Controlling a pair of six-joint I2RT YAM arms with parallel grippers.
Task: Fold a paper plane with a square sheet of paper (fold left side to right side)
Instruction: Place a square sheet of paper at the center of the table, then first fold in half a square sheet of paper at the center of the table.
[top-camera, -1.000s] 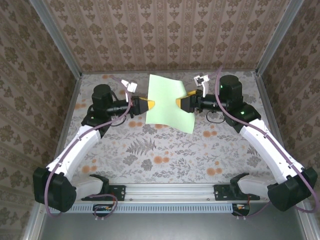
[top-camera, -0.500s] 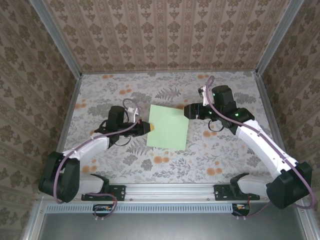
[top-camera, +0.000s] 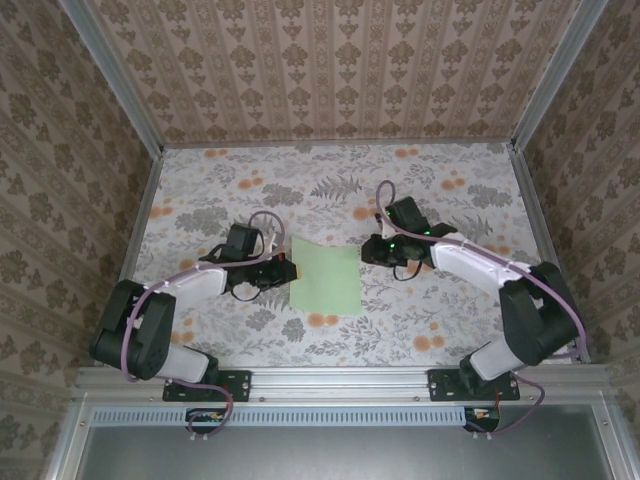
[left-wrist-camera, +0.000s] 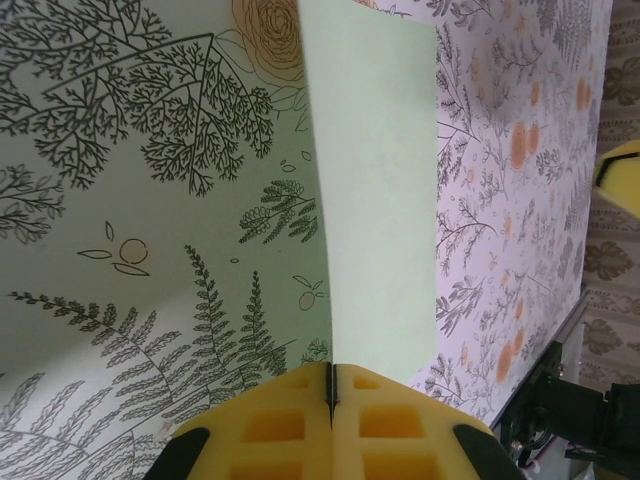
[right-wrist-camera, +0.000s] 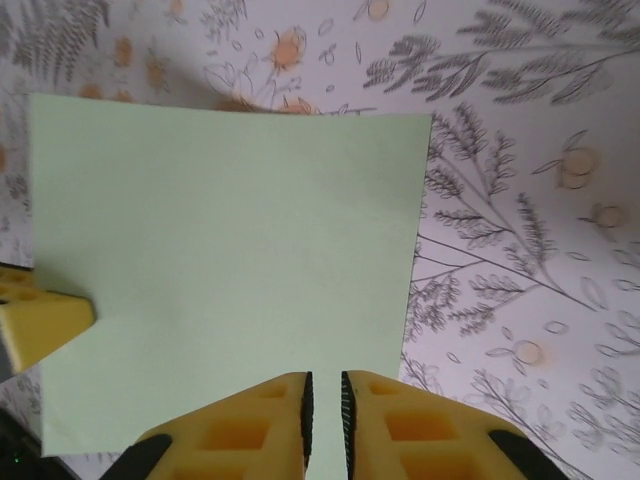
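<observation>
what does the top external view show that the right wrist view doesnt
Top external adds the white left arm and right arm whole, the patterned walls and the metal rail at the near edge. Right wrist adds a close look at the right hand: yellow fingers, a narrow gap between them. Shared: the pale-green square paper sheet on the floral tablecloth.

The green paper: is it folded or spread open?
Spread open. The green paper shows as one full square sheet, with no crease or doubled layer, in the top and right wrist views.
</observation>
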